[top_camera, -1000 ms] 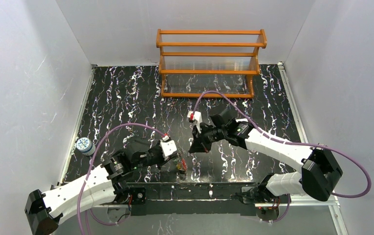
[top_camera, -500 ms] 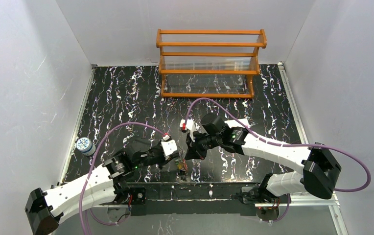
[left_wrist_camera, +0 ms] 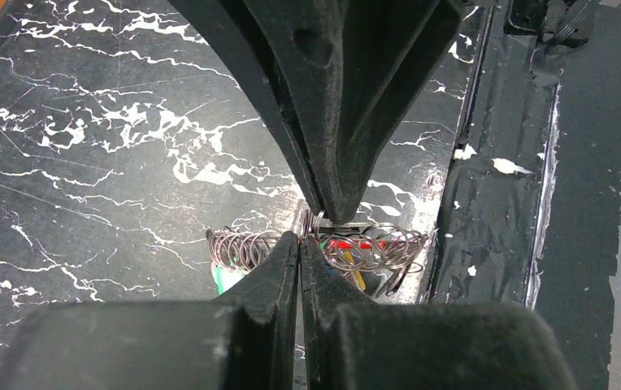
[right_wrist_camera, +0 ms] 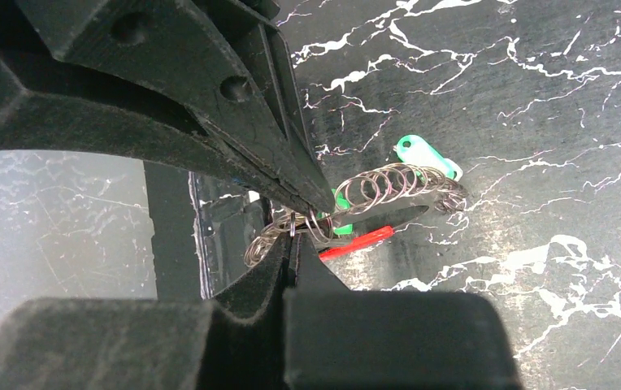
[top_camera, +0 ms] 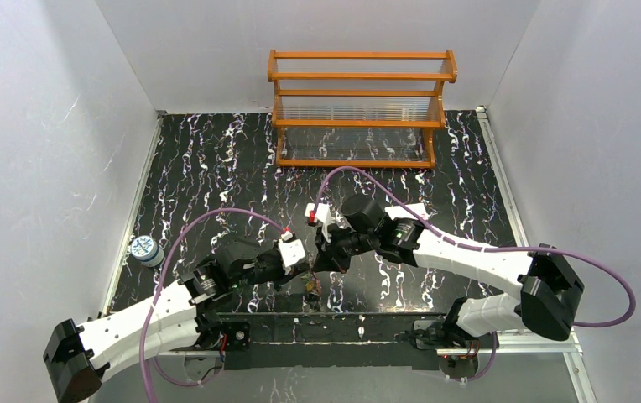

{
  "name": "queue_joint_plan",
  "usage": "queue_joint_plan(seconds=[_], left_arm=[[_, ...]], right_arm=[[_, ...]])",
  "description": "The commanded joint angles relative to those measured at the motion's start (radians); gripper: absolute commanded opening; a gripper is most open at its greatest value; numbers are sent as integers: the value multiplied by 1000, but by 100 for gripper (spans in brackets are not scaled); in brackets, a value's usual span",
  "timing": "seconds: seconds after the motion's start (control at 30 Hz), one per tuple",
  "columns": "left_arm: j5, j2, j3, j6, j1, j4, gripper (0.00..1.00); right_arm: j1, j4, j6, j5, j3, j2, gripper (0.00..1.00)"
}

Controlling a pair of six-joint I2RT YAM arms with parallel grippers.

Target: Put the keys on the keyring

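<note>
Near the front edge of the table (top_camera: 216, 168), between the two arm bases, we see the left gripper (left_wrist_camera: 299, 242) and the right gripper (right_wrist_camera: 291, 248) meeting tip to tip over a small heap. Both have their fingers pressed together. Each pair of tips sits at the chain (right_wrist_camera: 397, 183), a run of thin wire links on the keyring (right_wrist_camera: 356, 241). We cannot tell whether either pair actually pinches a link. The keyring's red band shows only as a short strip under the links. The keys (right_wrist_camera: 425, 156) lie in the same heap. One green head sticks out past the chain, and a second green patch shows beneath the links beside the red strip. From the left wrist, a sliver of yellow shows under the links. We cannot tell whether any key is threaded on. A rack (top_camera: 359, 92) stands at the back of the table and a tub (top_camera: 145, 249) sits by its left edge, both well apart from the heap.
</note>
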Motion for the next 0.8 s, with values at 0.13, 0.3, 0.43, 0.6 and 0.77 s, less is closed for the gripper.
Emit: queue_joint_plan(seconds=[0.13, 0.3, 0.43, 0.6, 0.77], left_arm=[[33, -5, -11, -11, -4, 57, 0], [39, -6, -14, -13, -3, 59, 0], [41, -6, -17, -16, -4, 61, 0], [42, -7, -19, -21, -4, 65, 0], [41, -6, -20, -25, -4, 71, 0]], right_arm=[[9, 32, 22, 66, 46, 12, 1], [9, 12, 37, 140, 55, 18, 1], [9, 5, 48, 171, 55, 16, 1], [10, 19, 36, 130, 51, 2, 1], [24, 49, -3, 65, 39, -24, 1]])
